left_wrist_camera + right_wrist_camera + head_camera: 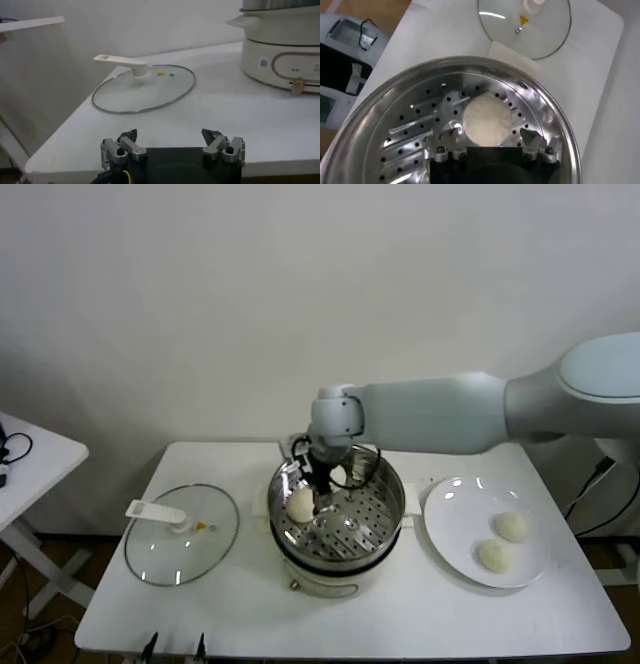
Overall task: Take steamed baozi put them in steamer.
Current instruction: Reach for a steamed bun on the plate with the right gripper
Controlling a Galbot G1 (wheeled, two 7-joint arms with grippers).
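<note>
The steel steamer [385, 506] sits on its white pot base at the table's middle. One cream-white baozi [300, 504] lies on its perforated bottom at the left side; it also shows in the right wrist view [487, 119]. My right gripper [322, 489] hangs inside the steamer, open, with its jaws on either side of that baozi [489, 132] and not closed on it. Two more baozi [512, 527] [494, 555] lie on the white plate [450, 529]. A pale patch behind the gripper may be a bun or a reflection. My left gripper [172, 137] is open and empty, low by the table's front left.
The glass lid [182, 534] with its white handle lies flat left of the steamer and shows in the left wrist view [144, 87]. The pot base [280, 50] stands to its right. A small white side table [30, 454] stands at the far left.
</note>
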